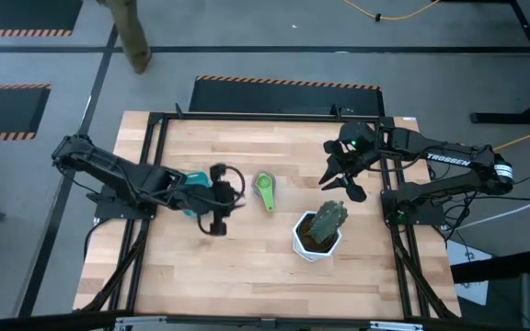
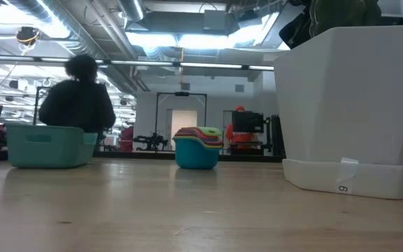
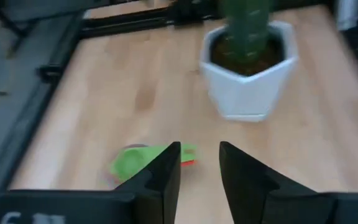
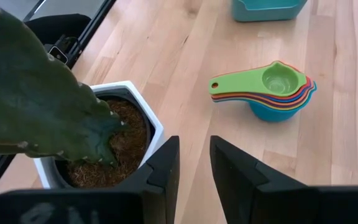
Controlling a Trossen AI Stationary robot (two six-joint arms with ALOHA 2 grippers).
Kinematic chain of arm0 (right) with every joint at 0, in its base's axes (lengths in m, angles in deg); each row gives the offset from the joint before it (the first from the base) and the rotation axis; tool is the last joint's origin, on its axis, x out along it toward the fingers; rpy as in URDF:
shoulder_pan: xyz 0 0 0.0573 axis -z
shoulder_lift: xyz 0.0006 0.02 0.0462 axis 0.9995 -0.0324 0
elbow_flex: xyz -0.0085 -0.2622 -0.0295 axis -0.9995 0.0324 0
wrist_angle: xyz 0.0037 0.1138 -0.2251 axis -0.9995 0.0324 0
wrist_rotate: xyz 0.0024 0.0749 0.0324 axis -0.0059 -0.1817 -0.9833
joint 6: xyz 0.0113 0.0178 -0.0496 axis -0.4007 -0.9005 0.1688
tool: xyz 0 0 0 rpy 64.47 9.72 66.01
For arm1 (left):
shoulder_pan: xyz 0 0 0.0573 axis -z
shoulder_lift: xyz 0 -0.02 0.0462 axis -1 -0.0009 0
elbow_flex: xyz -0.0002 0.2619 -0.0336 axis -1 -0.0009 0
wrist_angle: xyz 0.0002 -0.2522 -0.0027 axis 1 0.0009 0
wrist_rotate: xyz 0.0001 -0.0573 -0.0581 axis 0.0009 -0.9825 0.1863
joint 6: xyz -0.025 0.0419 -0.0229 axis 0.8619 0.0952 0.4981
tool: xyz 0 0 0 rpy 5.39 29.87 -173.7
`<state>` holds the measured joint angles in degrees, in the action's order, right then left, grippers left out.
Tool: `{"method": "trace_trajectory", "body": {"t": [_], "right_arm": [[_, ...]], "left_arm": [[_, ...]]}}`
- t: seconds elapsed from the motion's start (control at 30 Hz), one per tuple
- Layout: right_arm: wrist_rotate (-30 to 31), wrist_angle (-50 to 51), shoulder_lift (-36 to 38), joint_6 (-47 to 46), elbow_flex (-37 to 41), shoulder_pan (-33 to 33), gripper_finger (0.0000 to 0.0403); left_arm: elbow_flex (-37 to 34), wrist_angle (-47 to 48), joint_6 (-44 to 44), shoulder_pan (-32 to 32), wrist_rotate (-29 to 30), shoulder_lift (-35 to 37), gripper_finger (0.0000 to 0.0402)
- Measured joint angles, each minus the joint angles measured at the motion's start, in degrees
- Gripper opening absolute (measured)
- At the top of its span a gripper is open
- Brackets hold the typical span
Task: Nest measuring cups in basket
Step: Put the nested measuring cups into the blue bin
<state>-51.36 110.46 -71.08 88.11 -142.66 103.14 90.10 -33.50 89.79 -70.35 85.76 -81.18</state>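
While slightly spread, left end effector well above nested measuring cups' level, apart.

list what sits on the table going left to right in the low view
basket → measuring cups → white pot

Cups nested, upright – seemingly beside teal basket.
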Motion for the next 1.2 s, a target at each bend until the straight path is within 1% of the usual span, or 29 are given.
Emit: {"method": "trace_trajectory", "body": {"t": [0.07, 0.17, 0.53, 0.63, 0.77, 0.9, 1.03, 1.2], "right_arm": [[0.0, 0.0, 0.0, 0.0, 0.0, 0.0, 0.0094], [0.0, 0.0, 0.0, 0.0, 0.0, 0.0, 0.0094], [0.0, 0.0, 0.0, -0.1, 0.0, 0.0, 0.0094], [0.0, 0.0, 0.0, -0.2, 0.0, 0.0, 0.0094], [0.0, 0.0, 0.0, -0.2, 0.0, 0.0, 0.0094], [0.0, 0.0, 0.0, -0.6, 0.0, 0.0, 0.0094], [0.0, 0.0, 0.0, -1.4, 0.0, 0.0, 0.0094], [0.0, 0.0, 0.0, -1.4, 0.0, 0.0, 0.0094]], "left_arm": [[0.0, -0.6, 2.5, -0.1, -1.7, 0.0, 0.0107], [0.0, -0.5, 5.4, -0.4, -1.3, 0.1, 0.0106], [0.0, -0.8, 4.9, -0.9, -1.1, 0.1, 0.0107], [0.0, -0.8, 5.4, -0.9, 0.6, 0.1, 0.0111], [0.0, -1.0, 9.6, -1.2, 5.4, 0.1, 0.0112], [0.0, -1.0, 10.6, -1.7, 6.2, 0.1, 0.0113], [0.0, -1.0, 10.5, -1.8, 6.2, 0.0, 0.0125], [0.0, -1.0, 9.2, -1.8, 6.1, -0.1, 0.0157]]}}
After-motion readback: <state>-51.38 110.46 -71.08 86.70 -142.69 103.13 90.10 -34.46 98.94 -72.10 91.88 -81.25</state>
